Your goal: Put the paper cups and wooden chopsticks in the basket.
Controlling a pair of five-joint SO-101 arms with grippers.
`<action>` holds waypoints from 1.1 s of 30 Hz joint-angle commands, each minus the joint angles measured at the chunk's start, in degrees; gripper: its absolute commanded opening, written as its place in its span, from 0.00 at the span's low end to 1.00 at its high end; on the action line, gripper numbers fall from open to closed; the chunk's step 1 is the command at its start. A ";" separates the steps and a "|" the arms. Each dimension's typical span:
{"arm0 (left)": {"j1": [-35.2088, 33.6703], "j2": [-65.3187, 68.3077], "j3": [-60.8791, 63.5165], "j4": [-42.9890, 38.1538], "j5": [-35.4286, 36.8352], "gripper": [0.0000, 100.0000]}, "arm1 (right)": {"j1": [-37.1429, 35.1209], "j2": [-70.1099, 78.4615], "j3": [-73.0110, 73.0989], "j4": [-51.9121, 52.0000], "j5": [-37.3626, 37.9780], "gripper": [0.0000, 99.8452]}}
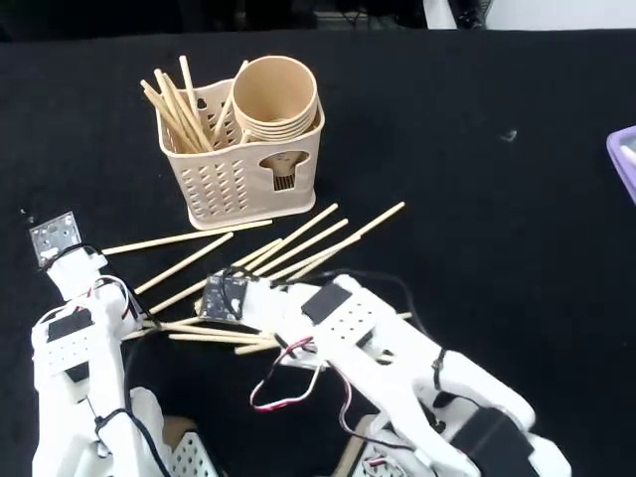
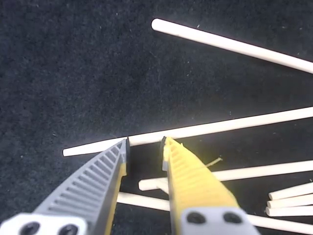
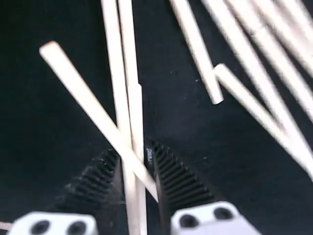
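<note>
A beige basket (image 1: 243, 179) stands at the back left and holds stacked paper cups (image 1: 275, 97) and several wooden chopsticks (image 1: 177, 107). More chopsticks (image 1: 298, 243) lie loose on the black table in front of it. In the left wrist view my left gripper (image 2: 145, 146) has its grey and yellow fingers a little apart, tips just above one chopstick (image 2: 220, 126) lying across them. My right gripper (image 3: 134, 164) is low over the pile, its black fingers (image 3: 173, 178) shut above crossed chopsticks (image 3: 128, 98). Both white arms (image 1: 70, 348) (image 1: 388, 358) reach in from the front edge.
A purple object (image 1: 623, 157) sits at the right edge of the table. The black cloth (image 1: 477, 179) to the right of the basket is bare. Red and white wires (image 1: 288, 383) loop beside the right arm.
</note>
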 commanded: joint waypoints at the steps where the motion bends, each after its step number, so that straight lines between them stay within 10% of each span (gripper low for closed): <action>1: -0.22 -0.88 -0.92 -0.70 0.26 0.13 | 2.46 2.51 0.04 -3.08 0.53 0.01; 11: -0.22 -0.88 -0.92 -0.70 0.26 0.13 | 2.99 7.16 -1.01 -3.52 0.26 0.25; 18: -0.22 -0.88 -0.92 -0.70 0.26 0.13 | 2.90 6.99 -3.74 -3.16 0.09 0.01; 33: -0.22 -0.88 -0.92 -0.70 0.26 0.13 | 6.33 7.16 -21.32 10.37 0.53 0.01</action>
